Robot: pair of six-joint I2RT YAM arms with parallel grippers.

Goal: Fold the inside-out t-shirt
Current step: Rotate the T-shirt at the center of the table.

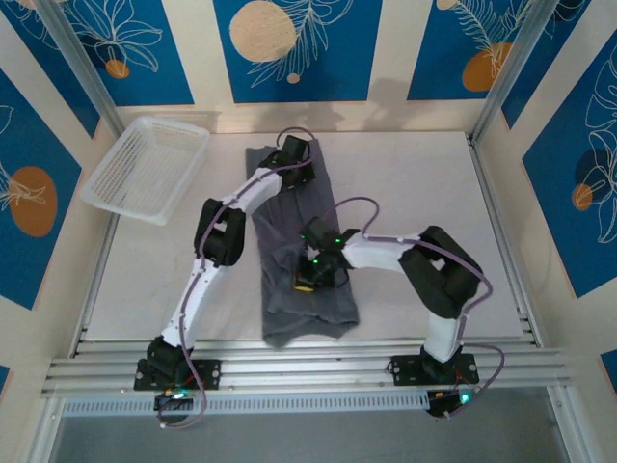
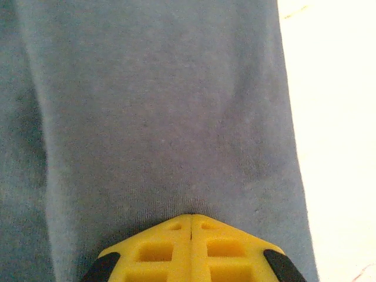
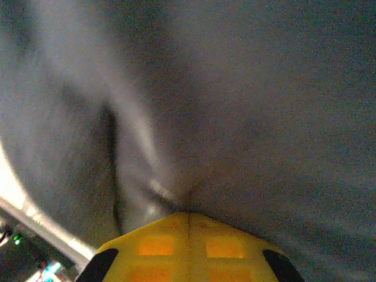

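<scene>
Inside-out t-shirt (image 1: 280, 253), slate grey, lies lengthwise down the middle of the tabletop (image 1: 415, 183) as a long narrow strip. Far end is near the back wall, near end bunched by the front rail. Left wrist view: its right edge runs straight, bare tabletop beside it.

Left arm (image 1: 198, 285) rises from its base at front left, elbow bent beside the t-shirt's left edge, forearm angled up and right to the cloth's far end. Right arm (image 1: 439, 275) comes from its base at front right, elbow folded high, forearm reaching left to mid-shirt.

White mesh basket (image 1: 147, 169) sits at far left, apart from the cloth.

Left gripper (image 2: 191, 218): yellow jaws closed, tips down on flat cloth near its right edge; can't tell if fabric is pinched. Right gripper (image 3: 189, 214): jaws closed on the t-shirt, creases fanning out from the tips. Top view has the right gripper on the cloth's middle, slightly left of centre.
</scene>
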